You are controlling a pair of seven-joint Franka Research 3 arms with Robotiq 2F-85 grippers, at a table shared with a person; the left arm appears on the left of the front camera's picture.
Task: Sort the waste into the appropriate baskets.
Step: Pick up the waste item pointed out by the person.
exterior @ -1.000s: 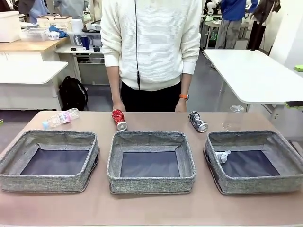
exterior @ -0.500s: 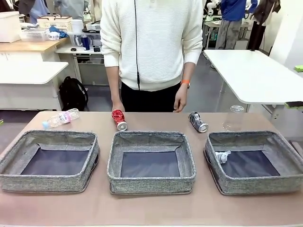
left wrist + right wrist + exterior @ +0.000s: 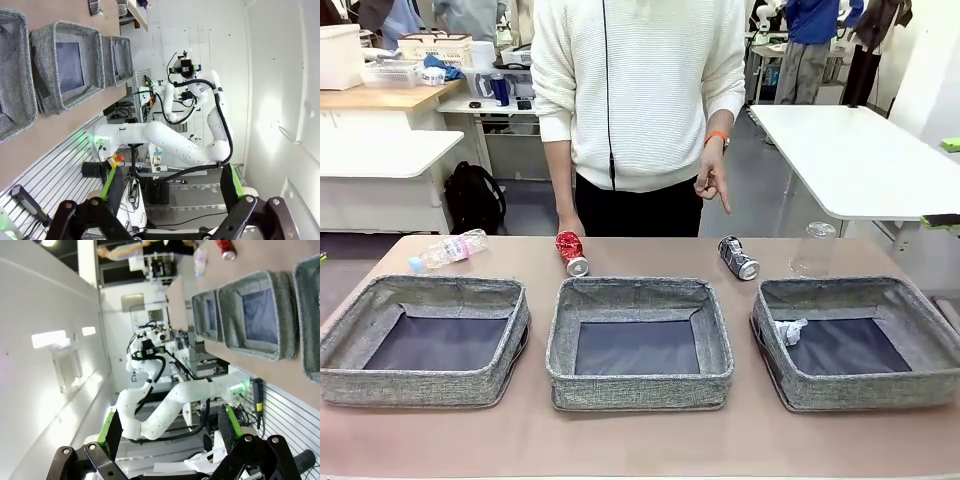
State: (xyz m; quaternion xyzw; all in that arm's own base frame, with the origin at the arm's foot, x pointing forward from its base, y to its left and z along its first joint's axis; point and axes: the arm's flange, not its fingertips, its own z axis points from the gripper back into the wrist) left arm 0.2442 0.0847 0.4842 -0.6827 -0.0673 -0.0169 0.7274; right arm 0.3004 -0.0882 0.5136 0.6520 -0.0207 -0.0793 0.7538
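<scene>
Early in the sort. Paper wad [image 3: 788,330] lies in right basket [image 3: 920,385]; left basket [image 3: 420,388] and middle basket [image 3: 640,385] hold nothing. Along the far surface [image 3: 640,440]: capped bottle [image 3: 448,250], red can [image 3: 571,252], dark can [image 3: 738,257], clear bottle [image 3: 814,250]. Person's hand [image 3: 713,178] points down toward dark can. Left gripper [image 3: 170,182] and right gripper [image 3: 168,430] released, empty, off the surface. Likely next: reach far, pinch dark can.

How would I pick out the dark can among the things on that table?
On the brown table stand three grey baskets in a row. Just behind the gap between the middle basket and the right basket lies a crushed can. It is blue-black, unlike the red can to its left and the clear bottle to its right.
</scene>
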